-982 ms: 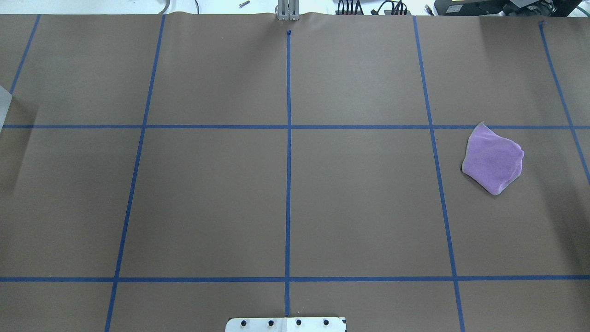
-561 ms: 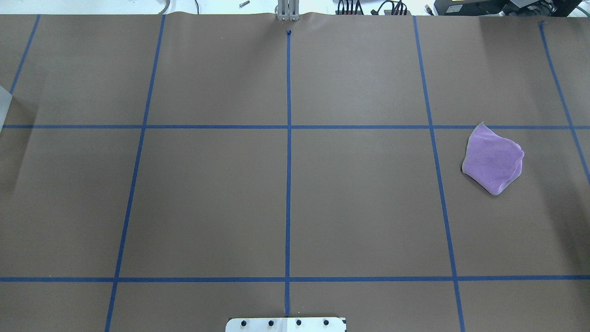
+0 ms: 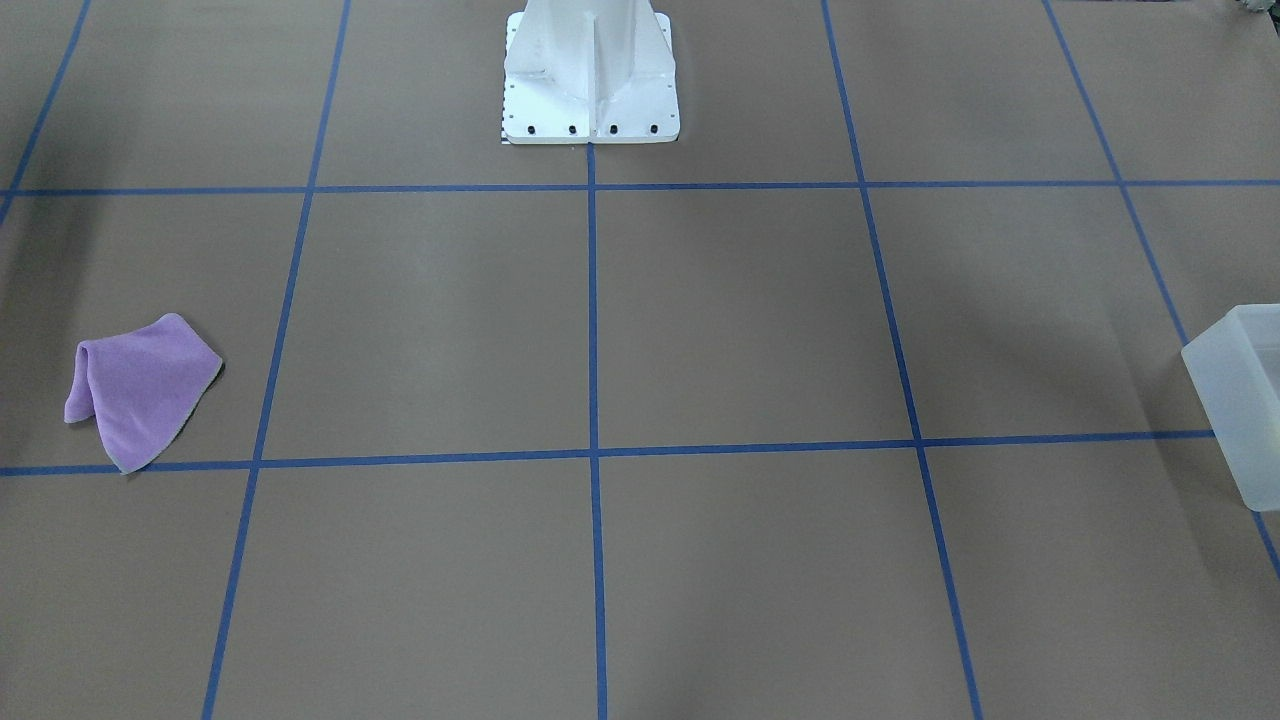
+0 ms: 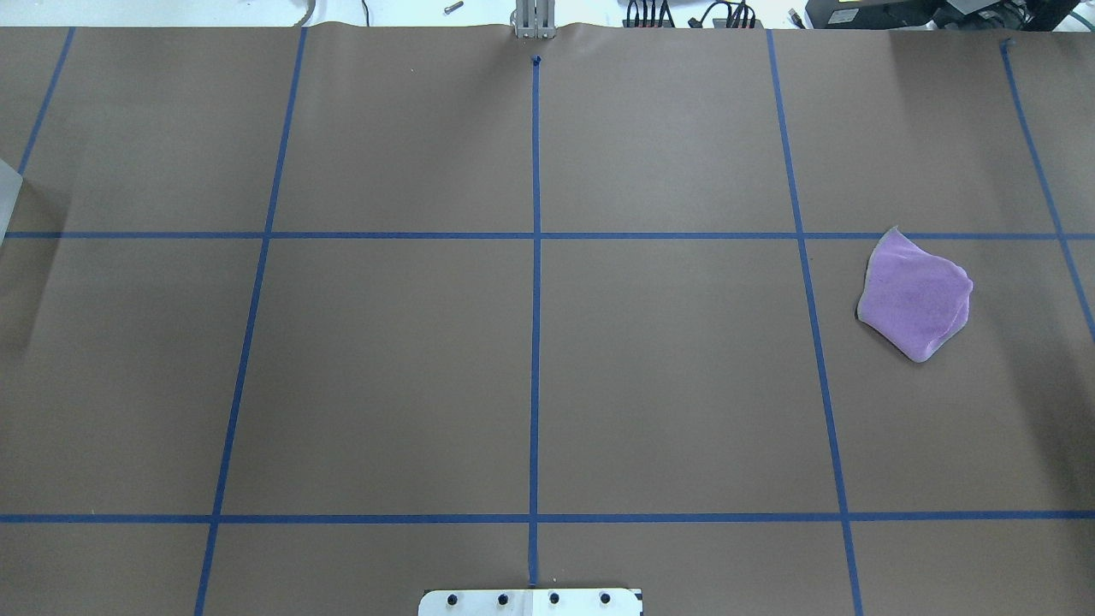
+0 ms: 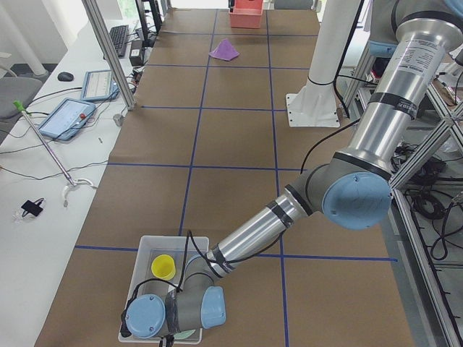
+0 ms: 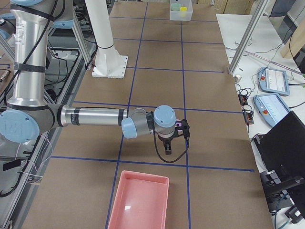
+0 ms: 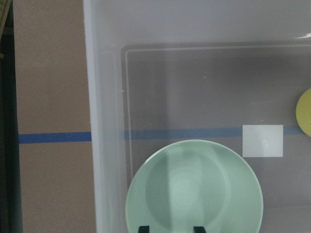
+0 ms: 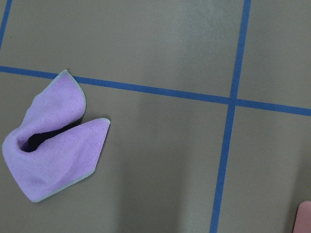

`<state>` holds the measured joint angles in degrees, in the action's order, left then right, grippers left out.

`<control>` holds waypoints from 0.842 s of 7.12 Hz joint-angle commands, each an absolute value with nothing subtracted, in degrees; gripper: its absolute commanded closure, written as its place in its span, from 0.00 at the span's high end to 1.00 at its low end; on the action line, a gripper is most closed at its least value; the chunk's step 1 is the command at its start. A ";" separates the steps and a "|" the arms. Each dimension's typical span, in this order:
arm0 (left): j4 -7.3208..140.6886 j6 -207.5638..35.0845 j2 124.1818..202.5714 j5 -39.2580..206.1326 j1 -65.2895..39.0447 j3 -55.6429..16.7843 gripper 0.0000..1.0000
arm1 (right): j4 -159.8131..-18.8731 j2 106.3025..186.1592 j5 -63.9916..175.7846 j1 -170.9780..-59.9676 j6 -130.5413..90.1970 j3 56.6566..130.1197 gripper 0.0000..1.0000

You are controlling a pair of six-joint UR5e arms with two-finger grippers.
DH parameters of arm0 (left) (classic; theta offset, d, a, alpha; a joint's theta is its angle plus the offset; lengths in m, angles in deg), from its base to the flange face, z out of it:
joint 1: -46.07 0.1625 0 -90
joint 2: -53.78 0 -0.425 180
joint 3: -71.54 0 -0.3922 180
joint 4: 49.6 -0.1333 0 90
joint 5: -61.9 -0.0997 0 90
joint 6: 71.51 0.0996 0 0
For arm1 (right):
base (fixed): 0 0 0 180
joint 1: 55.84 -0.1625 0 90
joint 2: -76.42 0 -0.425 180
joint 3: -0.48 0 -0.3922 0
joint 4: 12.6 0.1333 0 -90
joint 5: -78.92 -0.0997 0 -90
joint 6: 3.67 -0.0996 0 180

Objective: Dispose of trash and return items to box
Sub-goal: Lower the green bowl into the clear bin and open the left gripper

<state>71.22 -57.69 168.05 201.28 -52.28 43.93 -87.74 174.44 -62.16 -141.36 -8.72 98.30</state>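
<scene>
The frosted-white box (image 7: pixel 102 121) holds the mint-green bowl (image 7: pixel 194 189), and the yellow cup (image 7: pixel 305 112) shows at the right edge of the left wrist view. My left gripper (image 7: pixel 171 228) is open, with its fingertips (image 7: pixel 144 228) just above the bowl's near side. In the exterior left view the left arm hangs over the box (image 5: pixel 145 249), with the cup (image 5: pixel 163 267) inside it. My right gripper (image 6: pixel 167 144) hovers beside a purple cloth (image 8: pixel 53 150). I cannot tell whether the right gripper is open or shut.
A pink tray (image 6: pixel 138 200) lies near the right arm, and its corner shows in the right wrist view (image 8: pixel 305 218). The cloth (image 4: pixel 915 295) lies at the table's right and the box corner (image 4: pixel 7 197) at its left edge. A white post (image 3: pixel 590 80) stands at the middle of the table's edge.
</scene>
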 commanded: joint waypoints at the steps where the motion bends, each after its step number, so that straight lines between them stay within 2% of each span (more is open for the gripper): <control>1: 70.29 -62.32 168.74 206.90 -52.45 38.80 0.68 | -87.66 174.60 -62.32 -141.36 -8.86 98.57 1.00; 3: 68.89 -77.32 164.90 206.92 -51.58 21.44 0.71 | -87.48 174.60 -62.23 -141.36 -11.29 99.61 1.00; 6: 51.63 -95.63 157.09 202.65 -37.55 -13.07 0.74 | -80.92 176.70 -61.54 -136.55 -19.89 100.15 1.00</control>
<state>59.33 -88.21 160.50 205.44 -42.63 1.07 -84.18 175.78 -62.09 -139.11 -15.42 100.07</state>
